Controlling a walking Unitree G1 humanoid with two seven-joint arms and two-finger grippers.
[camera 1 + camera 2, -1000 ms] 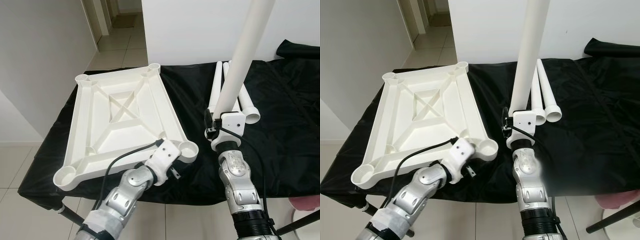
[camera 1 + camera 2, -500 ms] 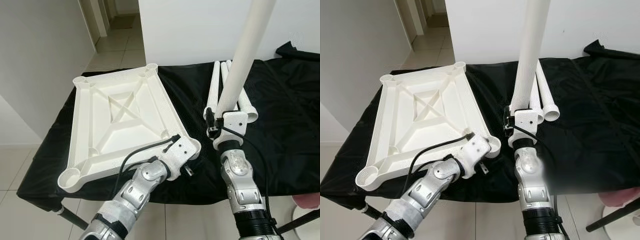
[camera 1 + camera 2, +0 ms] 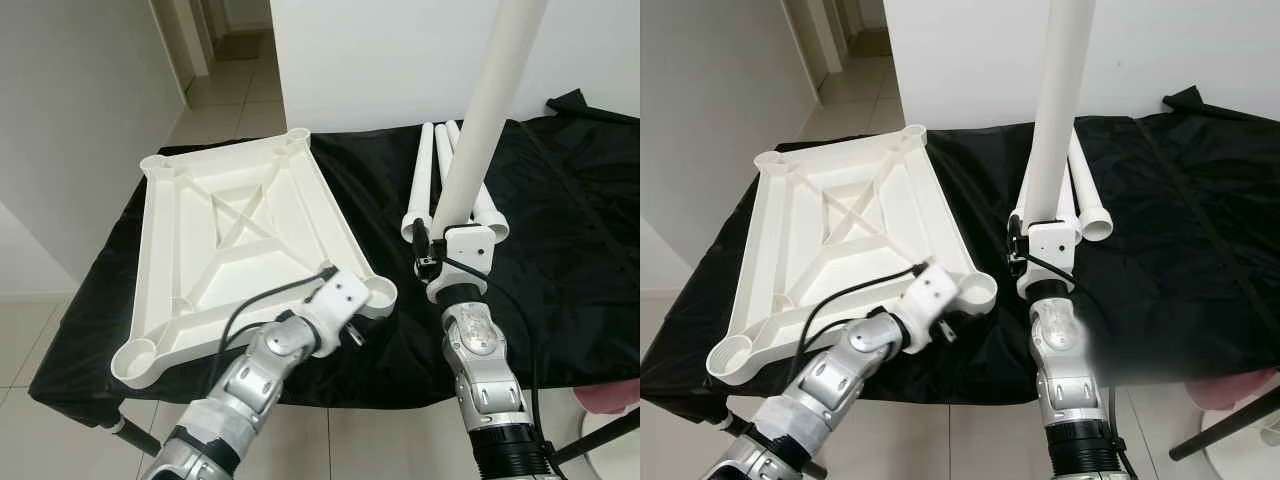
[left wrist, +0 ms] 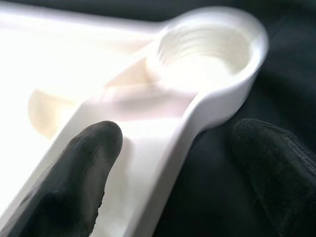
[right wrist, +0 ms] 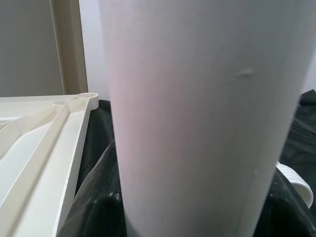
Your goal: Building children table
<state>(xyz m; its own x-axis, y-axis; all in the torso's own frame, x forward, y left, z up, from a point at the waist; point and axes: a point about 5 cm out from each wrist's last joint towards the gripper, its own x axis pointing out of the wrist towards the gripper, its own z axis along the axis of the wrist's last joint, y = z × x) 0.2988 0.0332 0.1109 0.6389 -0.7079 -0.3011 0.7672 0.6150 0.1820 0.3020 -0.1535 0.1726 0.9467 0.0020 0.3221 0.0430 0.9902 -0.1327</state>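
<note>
Left hand [image 4: 173, 173] astride tabletop rim [image 4: 207, 111].

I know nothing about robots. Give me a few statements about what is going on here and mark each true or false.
1. The right gripper holds a long white plastic tube leg upright. True.
2. The white plastic tabletop lies with its ribbed underside up. True.
3. The tabletop rests on a bare wooden floor. False: it rests on a black cloth.
4. The left gripper is clamped shut on a leg. False: its open fingers straddle the tabletop's edge by a threaded corner socket.
5. Other white legs lie on the cloth. True.
</note>
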